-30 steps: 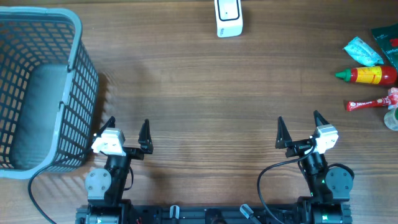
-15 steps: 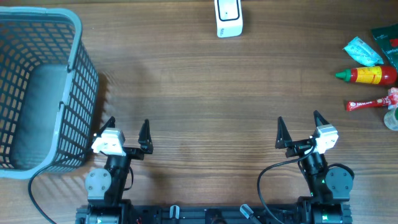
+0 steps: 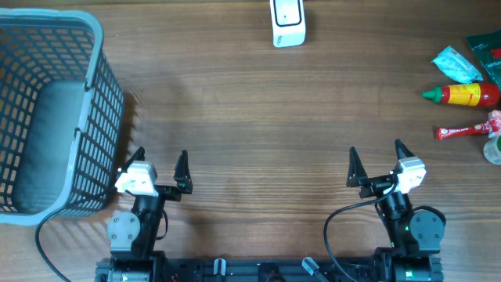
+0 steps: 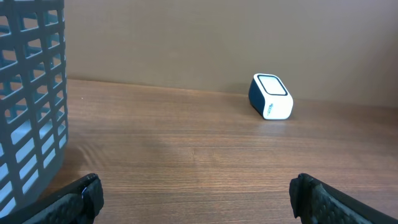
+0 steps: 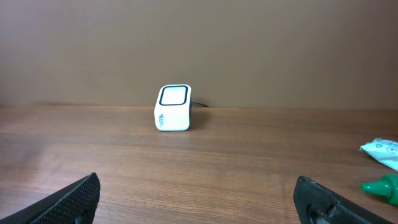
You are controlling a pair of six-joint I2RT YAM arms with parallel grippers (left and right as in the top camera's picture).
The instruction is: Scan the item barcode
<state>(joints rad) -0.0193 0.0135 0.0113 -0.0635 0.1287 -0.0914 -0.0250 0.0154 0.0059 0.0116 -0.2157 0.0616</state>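
A white barcode scanner with a dark-framed white window stands at the table's far edge; it also shows as the scanner in the left wrist view and the scanner in the right wrist view. Items lie at the far right: a red sauce bottle with a green cap, a teal packet, a red tube. My left gripper is open near the front left, nothing between its fingers. My right gripper is open near the front right, also holding nothing.
A grey mesh basket stands at the left, close beside the left gripper; its wall fills the left of the left wrist view. A teal box edge and a clear item sit at the right border.
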